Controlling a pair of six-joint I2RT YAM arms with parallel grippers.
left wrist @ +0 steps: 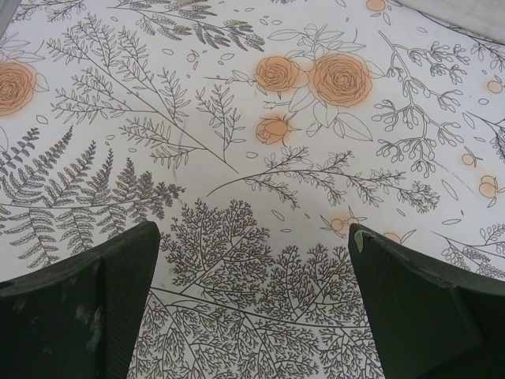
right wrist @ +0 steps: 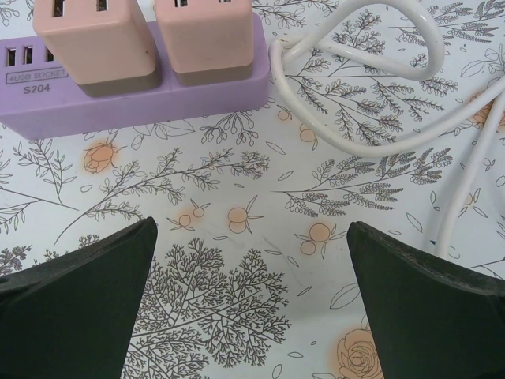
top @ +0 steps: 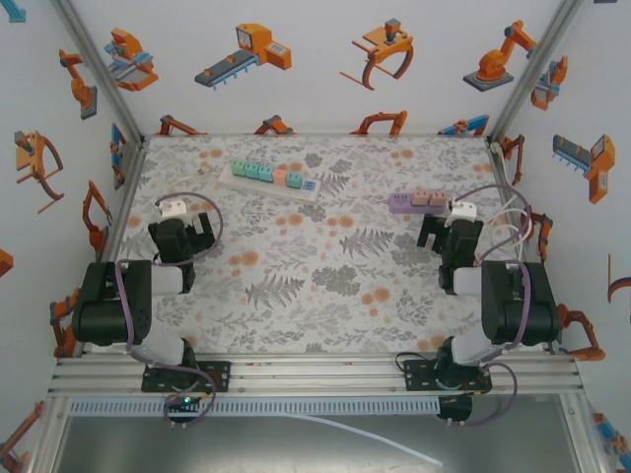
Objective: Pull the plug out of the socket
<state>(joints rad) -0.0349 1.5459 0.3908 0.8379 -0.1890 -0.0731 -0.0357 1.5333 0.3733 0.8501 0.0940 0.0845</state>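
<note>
A purple socket strip lies on the floral mat at the right, with two pink plugs seated in it; in the top view it is the purple socket strip. My right gripper hangs open just on the near side of it, nothing between its fingers. In the top view the right gripper sits right below the strip's right end. A white socket strip with teal and pink plugs lies at the back middle. My left gripper is open over bare mat, seen in the top view as the left gripper.
A white cable loops from the purple strip's right end across the mat beside my right fingers. Printed walls close in the mat on three sides.
</note>
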